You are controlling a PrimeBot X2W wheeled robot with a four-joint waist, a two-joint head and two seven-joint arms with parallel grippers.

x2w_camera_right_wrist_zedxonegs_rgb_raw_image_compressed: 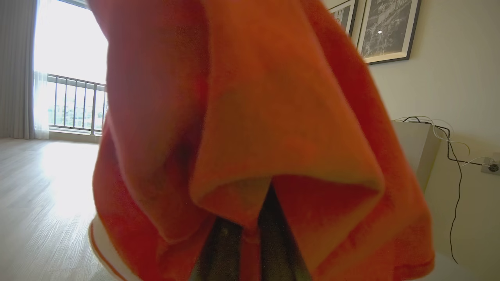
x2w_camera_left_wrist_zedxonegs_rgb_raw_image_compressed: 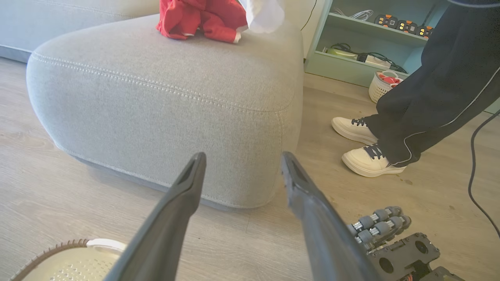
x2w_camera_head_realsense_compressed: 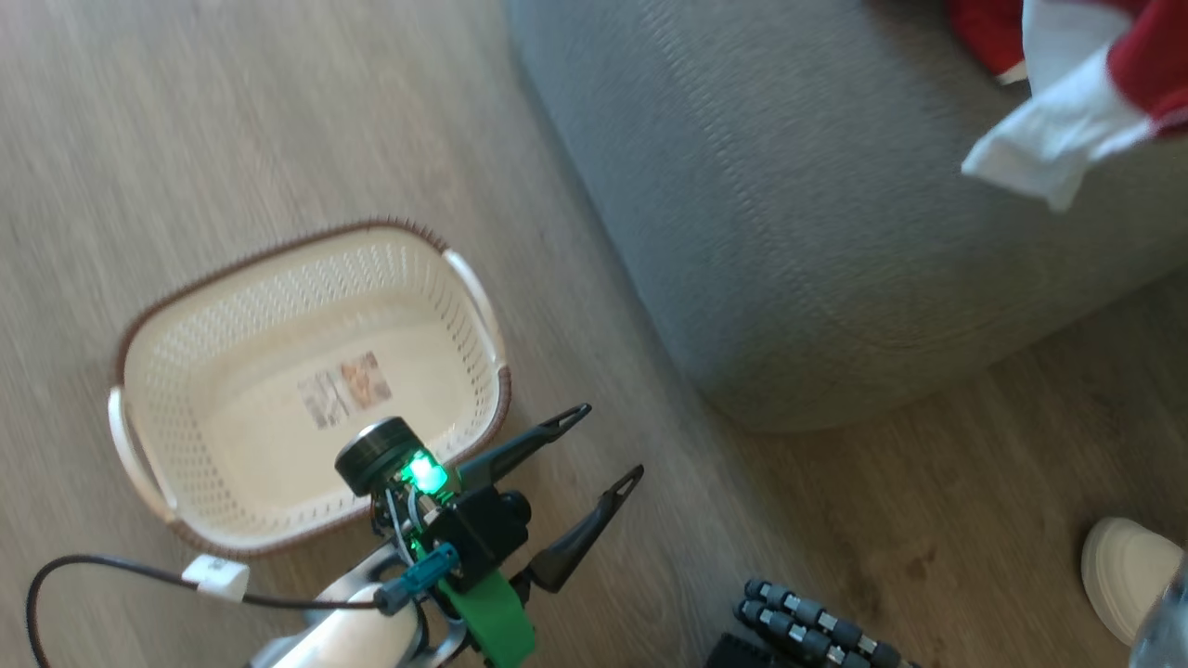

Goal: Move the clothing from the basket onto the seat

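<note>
The cream basket (x2w_camera_head_realsense_compressed: 167, 390) stands on the floor with nothing but a paper label inside; its rim (x2w_camera_left_wrist_zedxonegs_rgb_raw_image_compressed: 50, 249) shows at the lower left of the left wrist view. My left gripper (x2w_camera_head_realsense_compressed: 610, 442) hovers open just right of the basket, fingers (x2w_camera_left_wrist_zedxonegs_rgb_raw_image_compressed: 183, 195) pointing at the grey seat (x2w_camera_head_realsense_compressed: 789, 213). One plain red garment (x2w_camera_left_wrist_zedxonegs_rgb_raw_image_compressed: 199, 19) lies on the seat (x2w_camera_left_wrist_zedxonegs_rgb_raw_image_compressed: 156, 89). The red garment with white panels (x2w_camera_head_realsense_compressed: 1067, 121) hangs above the seat's far right. In the right wrist view its red fabric (x2w_camera_right_wrist_zedxonegs_rgb_raw_image_compressed: 250, 117) drapes over my right gripper (x2w_camera_right_wrist_zedxonegs_rgb_raw_image_compressed: 247, 242), which is shut on it.
A person stands right of the seat, in dark trousers (x2w_camera_left_wrist_zedxonegs_rgb_raw_image_compressed: 437, 89) and pale shoes (x2w_camera_left_wrist_zedxonegs_rgb_raw_image_compressed: 369, 162), with one shoe (x2w_camera_head_realsense_compressed: 1128, 571) at the lower right. My base's roller wheels (x2w_camera_head_realsense_compressed: 807, 626) sit on the wooden floor. A pale green shelf (x2w_camera_left_wrist_zedxonegs_rgb_raw_image_compressed: 351, 58) and a small white basket (x2w_camera_left_wrist_zedxonegs_rgb_raw_image_compressed: 381, 86) stand behind.
</note>
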